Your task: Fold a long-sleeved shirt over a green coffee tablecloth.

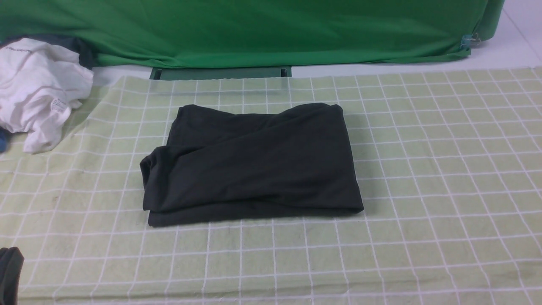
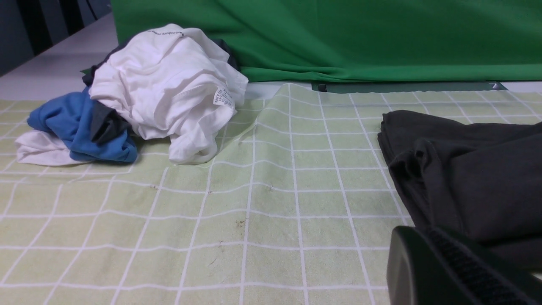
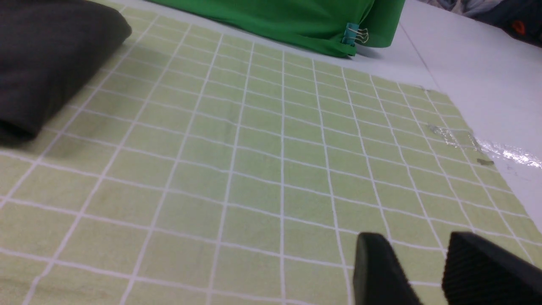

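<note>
- Covering most of the counter (image 1: 508, 51), the green coffee tablecloth (image 1: 444, 169) is a pale yellow-green woven cloth ruled into squares by thin white lines; it lies mostly flat, with a soft ridge near the pile of clothes and a few small dark specks on its nearer part.
- Hanging along the far edge is a plain deep-green backdrop cloth (image 1: 254, 29), smooth and draped in shallow folds, pinned at its right corner by a small teal binder clip (image 3: 351, 34).
- Lying in the middle of the gridded cloth, the long-sleeved shirt (image 1: 254, 161) is a charcoal, matte cotton bundle folded into a thick, roughly rectangular stack with rounded edges and a few diagonal creases.
- Sitting at the far left, well apart from the shirt, is a crumpled white garment (image 1: 38, 89) with a small label, heaped with a blue garment (image 2: 80, 127) and a dark one.
- The right pincer (image 3: 427, 271) stands partly open well above the bare cloth, its black ribbed pads holding nothing.
- The left pincer (image 2: 449, 271) is closed and empty, near the shirt's left edge; only one black ribbed finger shows.
</note>
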